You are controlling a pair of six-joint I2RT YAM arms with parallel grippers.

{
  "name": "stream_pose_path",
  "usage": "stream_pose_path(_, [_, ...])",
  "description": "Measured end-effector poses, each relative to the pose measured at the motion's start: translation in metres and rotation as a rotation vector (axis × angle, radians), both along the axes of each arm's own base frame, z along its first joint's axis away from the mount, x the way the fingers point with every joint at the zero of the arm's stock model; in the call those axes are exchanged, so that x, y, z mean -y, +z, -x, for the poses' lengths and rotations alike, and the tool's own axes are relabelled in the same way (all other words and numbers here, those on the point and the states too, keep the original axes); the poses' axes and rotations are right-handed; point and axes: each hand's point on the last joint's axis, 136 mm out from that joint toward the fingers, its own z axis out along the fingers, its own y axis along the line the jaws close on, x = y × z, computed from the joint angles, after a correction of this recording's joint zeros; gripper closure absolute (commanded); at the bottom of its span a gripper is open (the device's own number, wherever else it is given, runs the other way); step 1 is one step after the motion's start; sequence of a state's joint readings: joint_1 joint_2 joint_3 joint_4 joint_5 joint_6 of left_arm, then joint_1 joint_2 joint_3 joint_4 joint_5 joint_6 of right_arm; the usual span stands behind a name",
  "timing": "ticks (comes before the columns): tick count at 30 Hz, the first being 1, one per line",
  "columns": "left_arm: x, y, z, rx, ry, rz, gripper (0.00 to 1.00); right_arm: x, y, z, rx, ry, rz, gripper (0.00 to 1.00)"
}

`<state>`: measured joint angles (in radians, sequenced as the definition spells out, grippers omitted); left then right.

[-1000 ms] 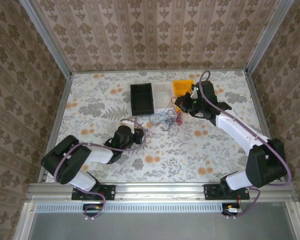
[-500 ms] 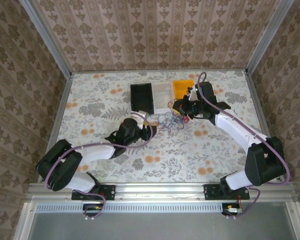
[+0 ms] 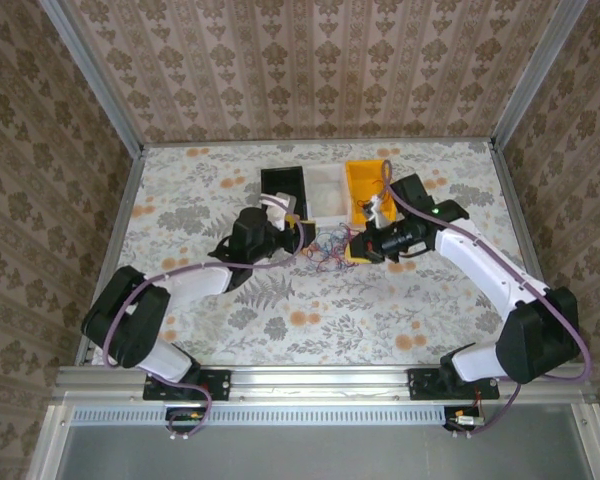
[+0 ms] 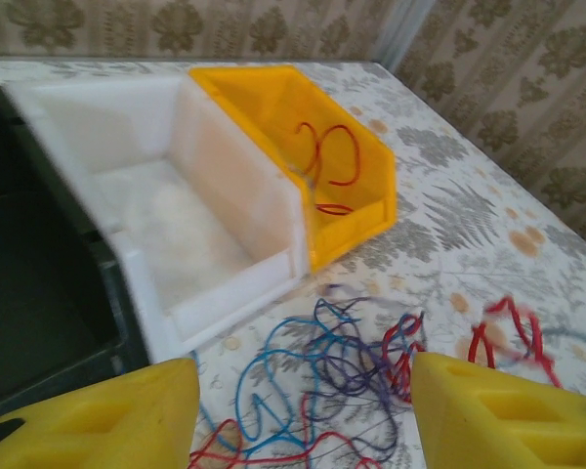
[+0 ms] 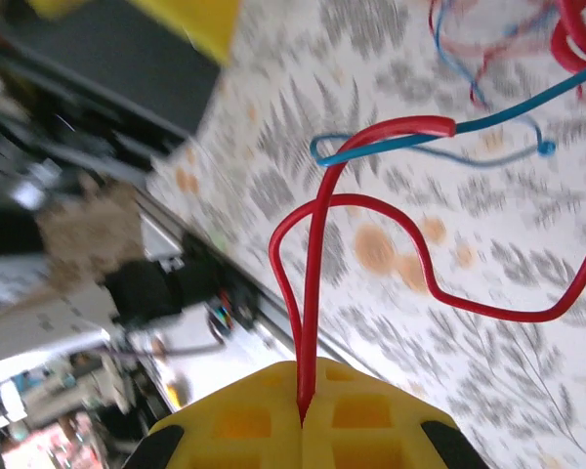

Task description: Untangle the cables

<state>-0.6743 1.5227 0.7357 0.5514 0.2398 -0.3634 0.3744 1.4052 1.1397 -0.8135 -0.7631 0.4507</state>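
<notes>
The cables [image 3: 327, 247] lie as a tangle of red, blue and dark purple wires on the flowered table, just in front of the bins. In the left wrist view the cables [image 4: 342, 366] lie on the table between and beyond my yellow fingers [image 4: 88, 420]. My left gripper [image 3: 298, 240] [image 4: 303, 430] is open at the tangle's left edge, holding nothing. My right gripper [image 3: 353, 247] [image 5: 303, 396] is shut on a red cable [image 5: 317, 244] at the tangle's right edge. That red loop rises from the jaws and runs on to a blue cable [image 5: 439, 137].
Three bins stand side by side behind the tangle: black bin [image 3: 283, 183], white bin [image 3: 325, 190], yellow bin [image 3: 365, 178]. A red wire [image 4: 327, 161] lies inside the yellow bin [image 4: 371, 166]. Another red loop [image 4: 508, 332] hangs to the right, from the cable in my right gripper.
My left arm has reached forward to the tangle and its gripper has opened. My right gripper has swung nearer and down from the bins, still shut on the red cable.
</notes>
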Motion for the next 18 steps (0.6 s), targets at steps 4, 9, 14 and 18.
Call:
stream_pose_path(4, [0.026, -0.005, 0.005, -0.037, -0.111, 0.012, 0.3, -0.005, -0.023, 0.027, -0.038, 0.132, 0.081, 1.0])
stream_pose_path(9, [0.047, -0.05, 0.003, -0.157, -0.177, -0.055, 0.26, -0.005, -0.029, 0.034, -0.017, 0.186, 0.11, 1.0])
stream_pose_path(14, [0.072, -0.086, 0.002, -0.237, -0.22, -0.136, 0.23, -0.005, -0.03, 0.034, -0.004, 0.202, 0.108, 1.0])
stream_pose_path(18, [0.097, -0.091, 0.004, -0.248, -0.259, -0.151, 0.27, -0.003, -0.035, 0.038, -0.021, 0.202, 0.115, 1.0])
